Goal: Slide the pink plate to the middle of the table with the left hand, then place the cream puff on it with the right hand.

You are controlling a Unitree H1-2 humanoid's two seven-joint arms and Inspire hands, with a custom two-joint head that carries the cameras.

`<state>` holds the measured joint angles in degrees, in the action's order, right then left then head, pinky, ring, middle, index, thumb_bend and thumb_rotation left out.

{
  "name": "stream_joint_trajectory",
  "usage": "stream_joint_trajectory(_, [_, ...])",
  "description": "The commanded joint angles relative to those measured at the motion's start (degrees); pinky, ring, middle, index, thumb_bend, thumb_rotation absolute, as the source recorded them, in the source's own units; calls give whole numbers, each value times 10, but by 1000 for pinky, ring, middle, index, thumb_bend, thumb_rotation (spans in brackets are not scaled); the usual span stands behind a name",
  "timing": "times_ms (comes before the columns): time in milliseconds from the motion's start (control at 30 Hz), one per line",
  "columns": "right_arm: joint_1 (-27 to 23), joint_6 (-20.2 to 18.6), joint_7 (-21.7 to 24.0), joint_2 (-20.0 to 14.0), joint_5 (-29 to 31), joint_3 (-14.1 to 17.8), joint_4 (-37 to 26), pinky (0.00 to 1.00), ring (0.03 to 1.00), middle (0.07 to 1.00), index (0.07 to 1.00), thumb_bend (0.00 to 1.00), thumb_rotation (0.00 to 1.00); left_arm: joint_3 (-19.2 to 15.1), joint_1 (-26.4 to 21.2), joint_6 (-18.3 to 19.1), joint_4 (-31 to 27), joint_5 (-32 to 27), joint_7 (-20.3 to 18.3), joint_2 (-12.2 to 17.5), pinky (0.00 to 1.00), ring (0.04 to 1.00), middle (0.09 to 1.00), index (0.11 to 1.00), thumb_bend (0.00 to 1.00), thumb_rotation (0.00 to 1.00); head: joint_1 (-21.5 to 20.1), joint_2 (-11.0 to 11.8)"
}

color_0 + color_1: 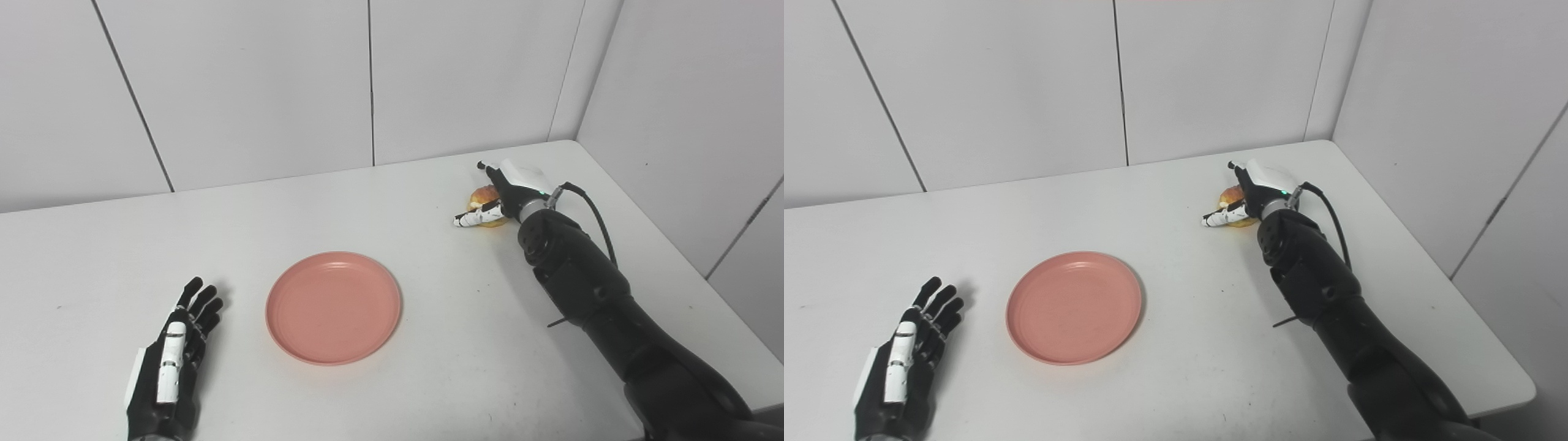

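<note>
The right hand (499, 199) is spread around the cream puff (484, 197); it should close gently, lift straight, and clear the pink plate (334, 307) rim. The left hand (174, 358) rests spread on the table (429, 318).

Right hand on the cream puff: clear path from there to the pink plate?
Probably yes. The right hand is at the cream puff near the table's far right; whether the fingers have closed on it is unclear. Only bare table lies between it and the pink plate. The left hand rests apart, left of the plate.
</note>
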<state>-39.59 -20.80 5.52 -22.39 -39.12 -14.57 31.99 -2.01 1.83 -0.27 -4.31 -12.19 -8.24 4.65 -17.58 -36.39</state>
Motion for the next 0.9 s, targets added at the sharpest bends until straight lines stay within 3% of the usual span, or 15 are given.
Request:
stream_joint_trajectory(0, [-35,10,-23,-10,4,6,-4,602,800,923,904,838,374,-2,27,2,13,-1,2,-3,950,908,914,893,385,959,0,0])
stream_joint_trajectory(167, [-41,5,-30,-9,6,1,16,583,770,879,883,822,332,-1,28,3,11,-1,0,-2,937,898,908,889,385,972,2,-2])
stream_joint_trajectory(233, [-45,5,-37,-7,5,0,30,540,715,838,872,811,290,-1,28,5,8,0,0,-2,939,901,910,890,392,971,3,-3])
stream_joint_trajectory(267, [-47,7,-42,-5,9,2,38,460,610,748,852,809,242,0,28,6,7,-1,0,-2,946,906,912,891,398,970,4,-4])
stream_joint_trajectory(300, [-48,11,-44,-4,15,4,45,447,593,733,849,809,235,0,28,8,5,-1,1,-3,947,907,912,891,398,970,4,-4])
stream_joint_trajectory(400, [-53,9,-37,-8,18,-5,57,275,348,464,760,785,167,0,28,9,3,0,1,-3,950,905,910,890,396,971,5,-6])
stream_joint_trajectory(433, [-55,9,-33,-11,16,-10,59,271,342,450,731,775,162,0,28,9,3,0,1,-3,950,905,910,890,395,975,5,-6])
stream_joint_trajectory(500, [-57,10,-29,-15,16,-18,63,352,450,547,674,765,141,-1,28,8,3,-1,1,-4,953,905,909,889,391,978,4,-7])
stream_joint_trajectory(533, [-58,7,-27,-16,15,-20,63,362,459,552,659,760,127,-1,28,8,4,-1,0,-4,954,905,910,889,392,977,5,-7])
stream_joint_trajectory(600, [-57,4,-20,-18,19,-23,57,345,420,509,639,741,88,0,27,8,4,-1,0,-3,958,908,911,891,401,972,6,-7])
stream_joint_trajectory(633, [-55,4,-16,-19,22,-22,52,343,418,509,567,632,111,0,27,9,4,0,0,-3,958,909,913,892,402,972,6,-7])
stream_joint_trajectory(700, [-54,2,-11,-20,28,-19,44,344,420,507,506,541,129,-1,27,9,5,0,1,-3,959,910,915,893,399,974,6,-8])
stream_joint_trajectory(867, [-54,0,-9,-23,26,-22,39,309,385,476,490,510,136,-2,27,8,4,-2,1,-4,952,905,910,887,394,974,6,-9])
